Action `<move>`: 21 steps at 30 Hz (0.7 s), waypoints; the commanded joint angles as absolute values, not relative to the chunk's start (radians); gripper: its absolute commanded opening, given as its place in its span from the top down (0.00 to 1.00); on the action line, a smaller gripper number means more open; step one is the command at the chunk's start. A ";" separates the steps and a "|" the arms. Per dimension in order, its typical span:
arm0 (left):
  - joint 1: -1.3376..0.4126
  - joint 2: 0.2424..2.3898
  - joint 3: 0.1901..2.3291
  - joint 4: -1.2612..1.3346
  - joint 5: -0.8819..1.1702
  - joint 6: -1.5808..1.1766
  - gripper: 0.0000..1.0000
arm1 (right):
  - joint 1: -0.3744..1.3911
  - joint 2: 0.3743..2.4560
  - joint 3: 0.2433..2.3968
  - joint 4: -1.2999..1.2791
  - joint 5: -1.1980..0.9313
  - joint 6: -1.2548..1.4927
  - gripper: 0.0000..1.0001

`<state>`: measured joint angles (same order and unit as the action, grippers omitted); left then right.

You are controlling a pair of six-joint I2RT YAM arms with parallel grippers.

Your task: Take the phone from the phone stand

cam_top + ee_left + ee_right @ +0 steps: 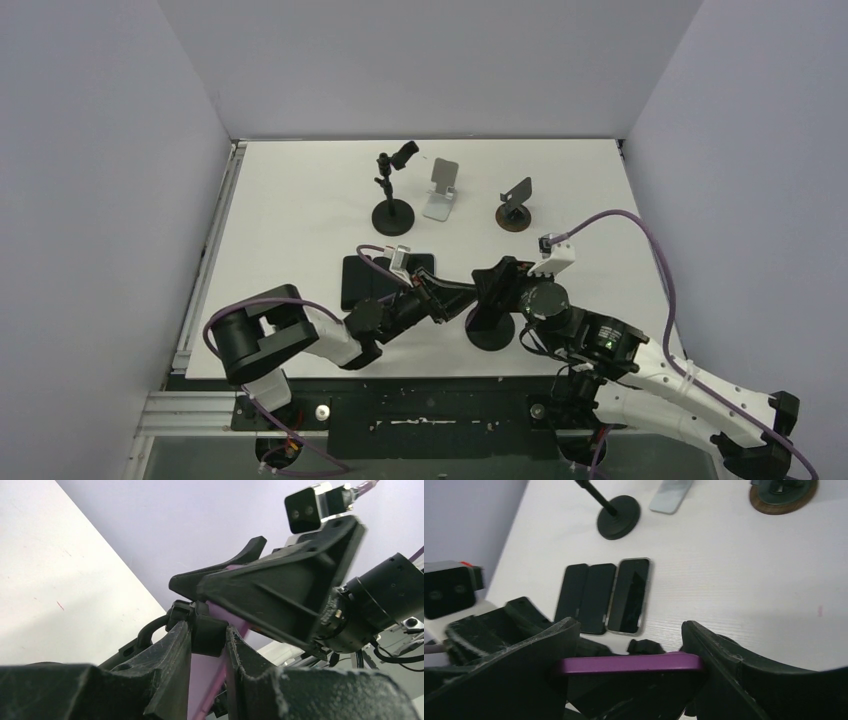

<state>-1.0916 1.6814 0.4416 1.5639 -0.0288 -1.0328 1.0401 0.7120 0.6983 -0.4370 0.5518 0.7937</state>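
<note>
A purple phone [629, 663] sits edge-up between the fingers of my right gripper [630, 645], which is shut on its two sides. The top view hides the phone under that gripper [497, 283], above the black phone stand's round base [491, 332]. From the left, my left gripper [460, 298] reaches in high above the table. In the left wrist view its two fingers [175, 655] press on a black block of the stand's holder [207, 635], with the purple phone [210, 680] just behind it and the right gripper's fingers [280, 580] above.
Three dark phones [604, 597] lie flat side by side on the white table [300, 220], left of the stand. At the back stand a black pole stand [392, 210], a silver stand [441, 190] and a stand on a wooden disc [515, 212].
</note>
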 commanded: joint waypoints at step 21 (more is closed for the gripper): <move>-1.075 1.710 0.369 1.760 -0.047 -0.993 0.46 | 1.068 0.694 0.853 -0.391 0.201 0.750 1.00</move>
